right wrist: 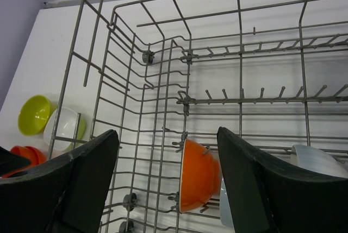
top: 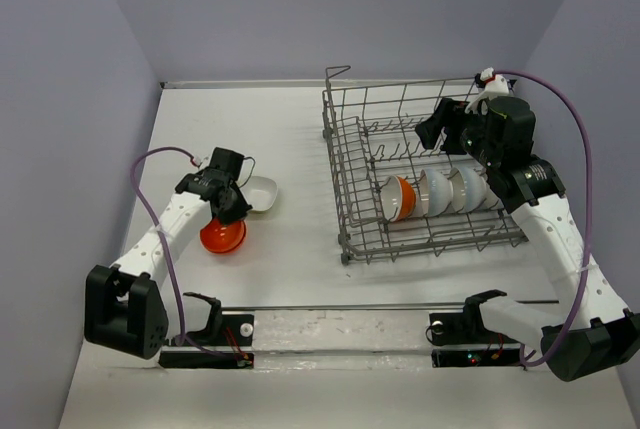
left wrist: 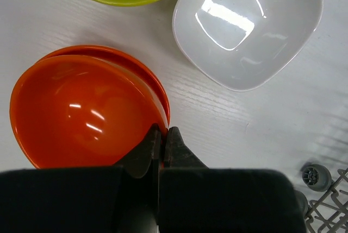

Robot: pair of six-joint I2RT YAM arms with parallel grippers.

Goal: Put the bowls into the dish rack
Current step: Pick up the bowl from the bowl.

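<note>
left arm (top: pixel 170 224) jaws pinched shut; right arm (top: pixel 560 234) jaws spread wide.

A white table (top: pixel 290 129) stands enclosed by pale lavender walls (top: pixel 350 9).

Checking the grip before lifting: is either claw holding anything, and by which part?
The left claw is shut on the rim of the orange bowl. The right claw is open, holding nothing.

Robot laboratory test cell: bare lilac-grey walls (top: pixel 400 9) rise behind and outboard of the left gripper (top: pixel 232 211) and right gripper (top: pixel 430 131), and a white table (top: pixel 290 129) lies beneath both. A purple cable (top: pixel 540 77) loops back from each wrist. The dish rack (top: pixel 345 164) under the right gripper and the orange bowl (top: pixel 222 237) at the left gripper's tips are household ware set out on that bench.
</note>
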